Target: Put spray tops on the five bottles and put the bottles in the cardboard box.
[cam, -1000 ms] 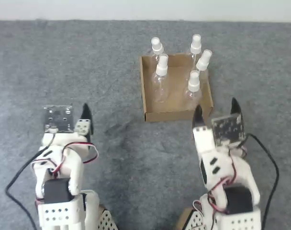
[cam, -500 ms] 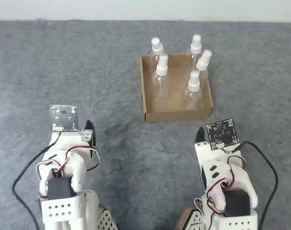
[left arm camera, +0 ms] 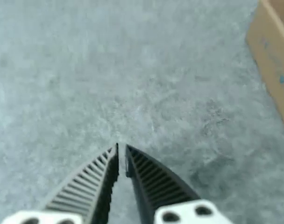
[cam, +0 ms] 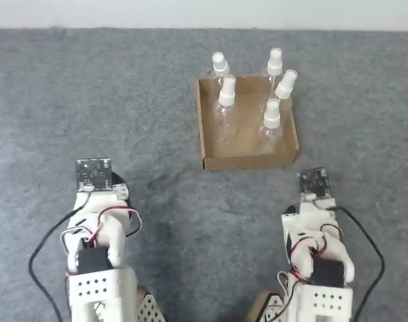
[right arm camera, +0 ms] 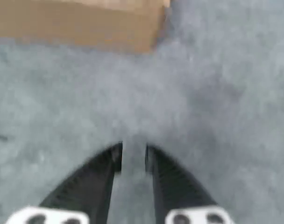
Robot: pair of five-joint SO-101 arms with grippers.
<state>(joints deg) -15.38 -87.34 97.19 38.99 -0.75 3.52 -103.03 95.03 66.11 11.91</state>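
Five clear bottles point(cam: 225, 111), each with a white spray top point(cam: 272, 113), stand upright inside the cardboard box point(cam: 247, 162) at the far middle of the table. The left arm point(cam: 96, 225) is drawn back at the near left. My left gripper point(left arm camera: 122, 150) is shut with nothing in it over bare carpet, and the box wall point(left arm camera: 273, 60) lies off to one side. The right arm point(cam: 315, 238) is drawn back at the near right. My right gripper point(right arm camera: 133, 150) holds nothing, its fingers a narrow slit apart, a short way before the box's near wall point(right arm camera: 76, 25).
Grey carpet point(cam: 123, 100) covers the whole table, with wide room to the left and right of the box. A pale wall runs along the far edge. Cables trail from both arm bases at the near edge.
Both arms have pulled back toward the near edge and folded down. The right gripper, wide open a second ago near the box's front corner, has closed. The bottles and box have not moved.
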